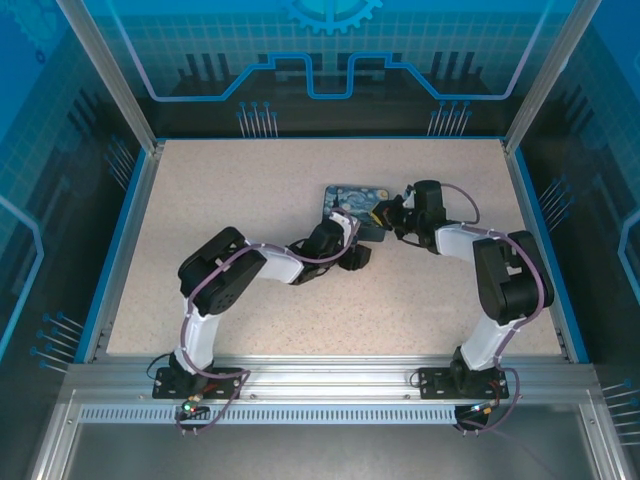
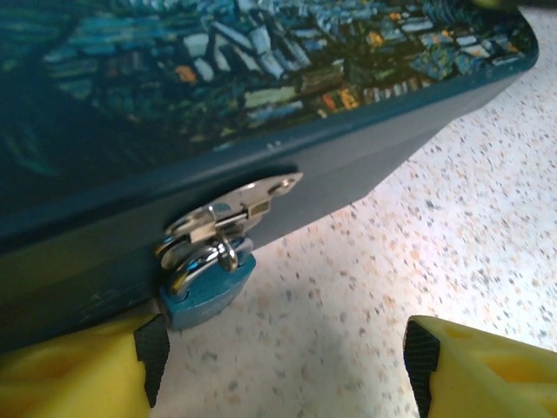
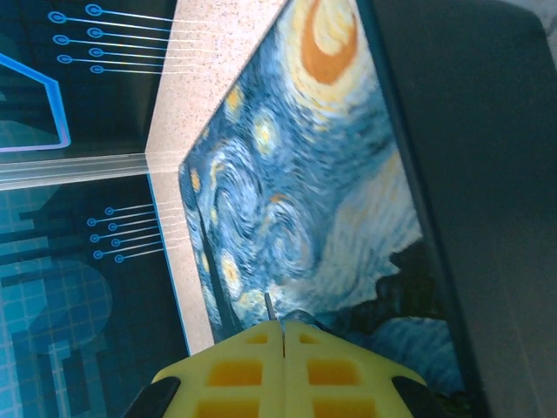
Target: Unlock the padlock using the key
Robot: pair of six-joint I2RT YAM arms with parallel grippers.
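Showing, from above, both arms at the printed box [image 1: 348, 203]. Left wrist: padlock [image 2: 209, 283] hangs locked on the hasp [image 2: 265, 193], left gripper [image 2: 287, 361] fingers apart near it. Right wrist: right gripper [image 3: 283, 340] pinches the key [image 3: 271, 306] over the lid [image 3: 287, 200]; insertion likely follows, needing keyhole alignment.

Speckled table [image 1: 230, 200] — Starry Night box [image 1: 345, 203] lying flat.

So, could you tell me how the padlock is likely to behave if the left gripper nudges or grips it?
The padlock hangs by its shackle from the hasp on the box, so it will probably swing or twist rather than stay put. Its body looks small, smooth and rigid, so the open left gripper might slip off it.
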